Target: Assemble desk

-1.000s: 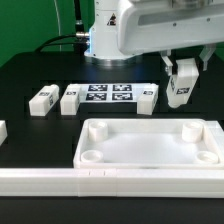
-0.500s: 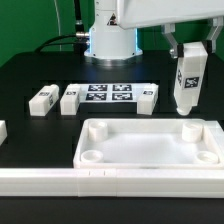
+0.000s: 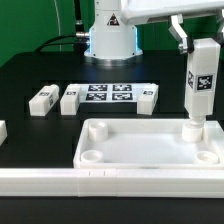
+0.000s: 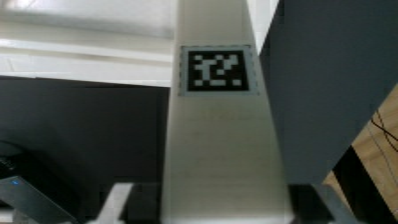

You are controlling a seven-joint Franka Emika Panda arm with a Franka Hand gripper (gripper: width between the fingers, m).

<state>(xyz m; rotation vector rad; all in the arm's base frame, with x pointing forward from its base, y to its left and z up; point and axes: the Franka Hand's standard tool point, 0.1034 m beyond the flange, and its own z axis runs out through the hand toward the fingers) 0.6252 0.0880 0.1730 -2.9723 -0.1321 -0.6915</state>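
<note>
The white desk top [image 3: 130, 127] lies tray-side up at the front of the black table. My gripper [image 3: 203, 48] is shut on the upper end of a white leg [image 3: 200, 90] and holds it upright. The leg's lower end is in line with the far corner socket [image 3: 192, 130] on the exterior view's right and not seated; I cannot tell if its tip has entered the hole. In the wrist view the leg [image 4: 222, 130] fills the middle, with its tag [image 4: 219, 72] facing the camera and my gripper [image 4: 222, 208] clamped on both sides of it. Three loose legs lie behind the top: two [image 3: 43, 99] [image 3: 70, 99] at the left and one [image 3: 147, 97].
The marker board [image 3: 108, 96] lies between the loose legs, in front of the robot base [image 3: 110, 40]. A long white rail bar [image 3: 100, 182] runs along the front edge. A small white piece [image 3: 2, 131] shows at the exterior view's left edge.
The held leg has swung from tilted to upright and moved toward the exterior view's right and the camera, its lower end now in line with the far right socket. The gripper has risen.
</note>
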